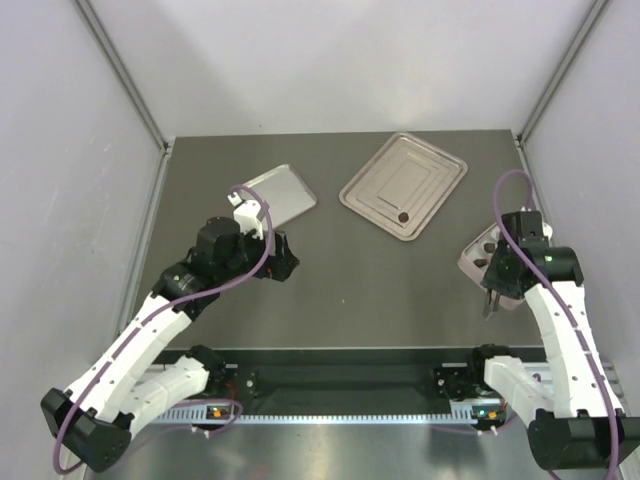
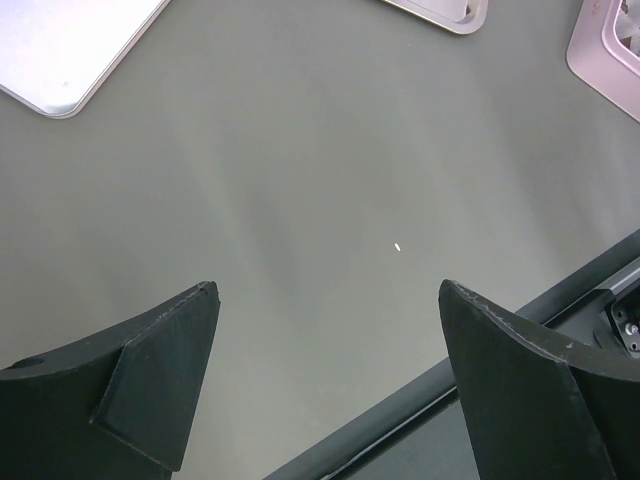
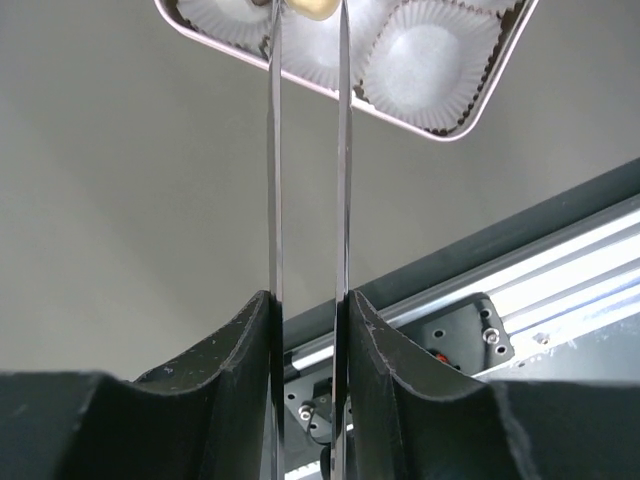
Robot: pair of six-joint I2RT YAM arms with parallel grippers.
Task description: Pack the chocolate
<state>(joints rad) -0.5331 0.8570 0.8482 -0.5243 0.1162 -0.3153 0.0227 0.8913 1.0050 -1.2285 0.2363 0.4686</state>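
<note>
On the table point(image 1: 350, 290), a pinkish-beige tray point(image 1: 430, 165) carries one dark chocolate point(image 1: 403, 215). Over the pink box point(image 3: 455, 130), the right gripper point(image 3: 309, 310) clamps tweezers point(image 3: 275, 150) with a tan chocolate point(image 3: 308, 8) between their tips. It is best lowered centred into a paper cup point(image 3: 430, 55) before release. The left gripper point(image 2: 328, 287) hovers spread wide, empty.

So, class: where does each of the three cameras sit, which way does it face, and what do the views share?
Top external: above and behind the bases, looking down on the table; left arm and right arm show.
Left wrist: on the left arm, facing the table; the open left gripper shows.
Right wrist: on the right arm, looking along tweezers in the right gripper to a tan chocolate and the pink box.
Shared: all three show the pink box.
</note>
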